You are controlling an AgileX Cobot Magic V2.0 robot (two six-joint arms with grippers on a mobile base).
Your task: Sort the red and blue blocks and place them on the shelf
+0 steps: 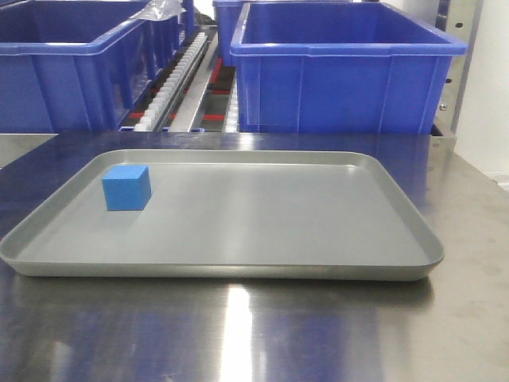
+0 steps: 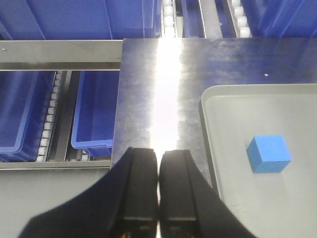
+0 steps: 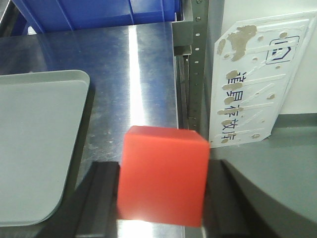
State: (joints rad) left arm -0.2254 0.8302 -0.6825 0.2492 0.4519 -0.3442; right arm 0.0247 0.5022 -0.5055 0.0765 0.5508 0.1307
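Red block [image 3: 162, 176]: nearest the right wrist camera, a bright red cube that fills the space between the two dark fingers [image 3: 101, 198], somewhat blurred.
Right gripper [image 3: 159, 198]: pinching the red block from both sides, over bare steel to the right of the tray and near the table's right edge.
Left gripper [image 2: 158, 188]: its black fingers [image 2: 141, 188] are pressed together with nothing between them. It is over the tabletop, just beside the tray's left rim.
Blue block [image 1: 126, 188]: a light blue cube sitting flat on the tray, in the far left part, near the left rim but not touching it. It is well apart from both grippers.
Tray [image 1: 238, 270]: grey, shallow, with rounded corners. It lies flat on the table and holds only the blue block.
Table [image 1: 238, 334]: brushed steel with a bright glare stripe down the middle.
Bins [image 1: 342, 72]: large dark-blue plastic ones behind the table, on either side of a roller track [image 1: 179, 79].
Shelf post [image 3: 198, 64]: a perforated metal upright at the table's right edge.
Sign [image 3: 252, 84]: a white plate with stains and Chinese characters, leaning beside the post.
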